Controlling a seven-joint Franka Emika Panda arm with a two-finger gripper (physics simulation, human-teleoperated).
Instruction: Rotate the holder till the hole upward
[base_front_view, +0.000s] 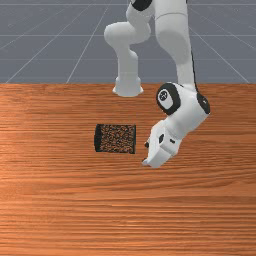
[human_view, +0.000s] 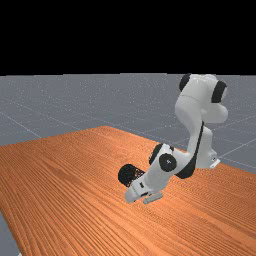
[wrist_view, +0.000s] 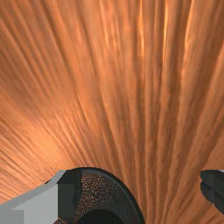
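- On the orange-brown wooden table (base_front_view: 50, 210), the black cylindrical mesh holder (base_front_view: 115, 138) lies on its side near the white two-finger gripper (base_front_view: 145, 153); a solid dark band marks its end at the front view's left, and a thin rim marks the end nearer the gripper.
- End effector: released; its dark-tipped fingers (wrist_view: 70, 194) stand wide apart.
- Concealment: in the far view, the gripper and its wrist cover part of the holder; in the wrist view, one finger overlaps the round rim, and the picture's edge cuts the rim off; whether finger and rim touch cannot be told.
- Materials: the mesh is fine, with orange flecks of wood between its strands; the rim is a smooth dark ring around a darker disc deeper inside; the wood grain runs in long streaks.
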